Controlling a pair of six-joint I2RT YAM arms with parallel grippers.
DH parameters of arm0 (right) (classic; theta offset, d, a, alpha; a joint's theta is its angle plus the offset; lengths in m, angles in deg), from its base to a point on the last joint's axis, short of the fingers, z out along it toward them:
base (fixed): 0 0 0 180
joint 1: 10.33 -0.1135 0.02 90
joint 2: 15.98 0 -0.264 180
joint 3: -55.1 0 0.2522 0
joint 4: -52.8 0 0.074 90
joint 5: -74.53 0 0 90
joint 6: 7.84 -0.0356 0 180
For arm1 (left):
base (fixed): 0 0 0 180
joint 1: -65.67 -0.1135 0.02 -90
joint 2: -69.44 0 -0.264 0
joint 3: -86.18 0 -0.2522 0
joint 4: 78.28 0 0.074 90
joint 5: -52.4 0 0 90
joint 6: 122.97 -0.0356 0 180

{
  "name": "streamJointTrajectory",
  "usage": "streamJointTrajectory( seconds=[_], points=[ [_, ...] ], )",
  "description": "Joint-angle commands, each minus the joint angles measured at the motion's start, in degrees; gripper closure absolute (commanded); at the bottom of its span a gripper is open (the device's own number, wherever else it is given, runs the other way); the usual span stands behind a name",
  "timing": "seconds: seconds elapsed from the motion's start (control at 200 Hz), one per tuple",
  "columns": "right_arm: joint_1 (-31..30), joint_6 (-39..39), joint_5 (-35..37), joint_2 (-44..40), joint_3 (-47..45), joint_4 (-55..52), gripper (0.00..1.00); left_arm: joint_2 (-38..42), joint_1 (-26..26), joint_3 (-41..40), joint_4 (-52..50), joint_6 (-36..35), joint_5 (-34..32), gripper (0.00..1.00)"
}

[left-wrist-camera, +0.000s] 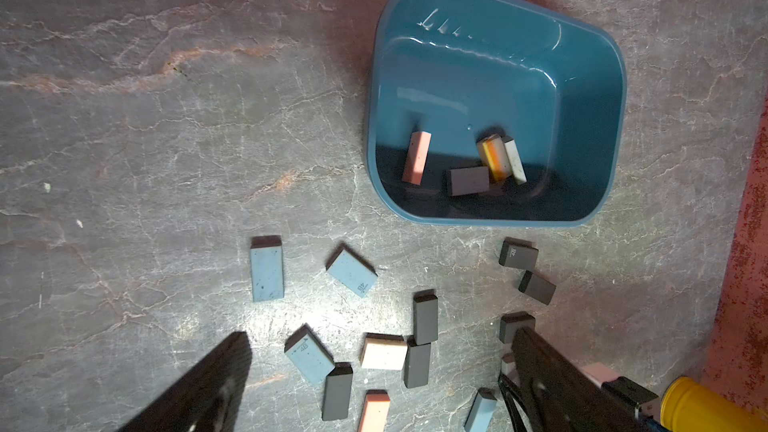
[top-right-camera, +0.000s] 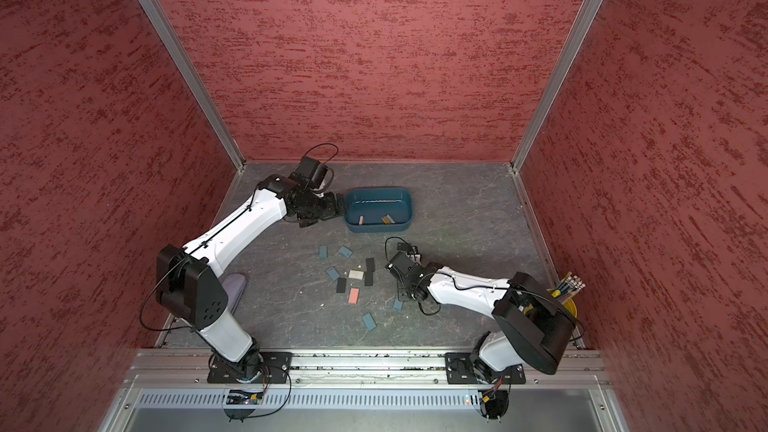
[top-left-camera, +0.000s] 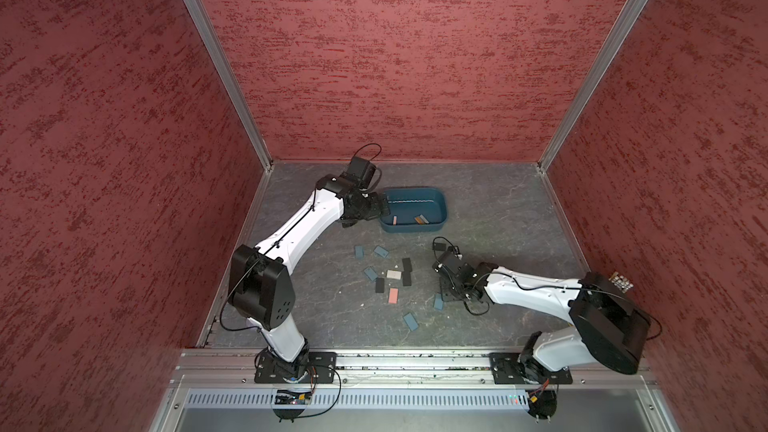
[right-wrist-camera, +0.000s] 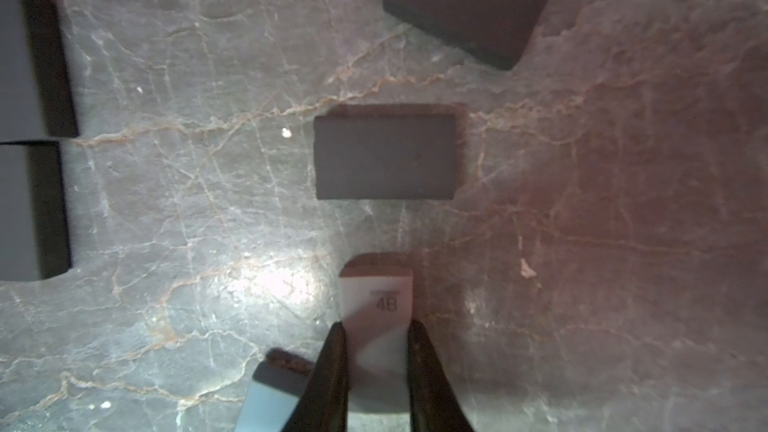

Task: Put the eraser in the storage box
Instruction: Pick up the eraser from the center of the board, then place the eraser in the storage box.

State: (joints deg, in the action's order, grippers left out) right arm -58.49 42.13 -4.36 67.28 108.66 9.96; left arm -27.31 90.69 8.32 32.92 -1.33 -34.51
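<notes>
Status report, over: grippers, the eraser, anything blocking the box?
Right gripper shut on pale 4B eraser. Left gripper open by storage box. Black erasers lie flat between it and box.

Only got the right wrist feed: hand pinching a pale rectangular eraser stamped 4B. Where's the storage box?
Observer: The dark teal plastic storage box sits past the scattered erasers, toward the back wall, slightly left of the right hand.
Operator: Anything in it?
Observer: Four erasers show: pink, dark grey, orange, white.
Operator: Left arm blocking the pale 4B eraser's route?
Observer: The left hand is open and overlaps the box's left end rim in both top views.
</notes>
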Motion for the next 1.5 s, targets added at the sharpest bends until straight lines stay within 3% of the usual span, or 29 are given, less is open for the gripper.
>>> streamJointTrajectory(
  seconds=[0.0,0.291,0.811,1.157,1.493],
  points=[
    [0.3,0.3,1.6,0.3,2.2,-2.7,0.83,1.4,0.1,0.5,-0.3,-0.3,-0.7,0.0],
    [0.3,1.0,2.9,-2.4,5.4,-4.7,0.83,2.2,1.0,1.4,-3.4,-0.2,-2.3,0.0],
    [1.4,5.5,4.4,-0.3,17.2,-7.2,0.82,12.8,1.6,-14.5,-0.6,3.0,-1.9,0.0],
    [6.2,11.7,2.8,10.0,31.2,-7.3,0.82,20.3,4.1,-25.4,1.0,6.3,-3.2,0.0],
    [12.0,15.7,-1.5,21.2,43.8,-7.0,0.82,25.2,9.9,-33.9,2.7,11.7,-3.8,0.0]
  ],
)
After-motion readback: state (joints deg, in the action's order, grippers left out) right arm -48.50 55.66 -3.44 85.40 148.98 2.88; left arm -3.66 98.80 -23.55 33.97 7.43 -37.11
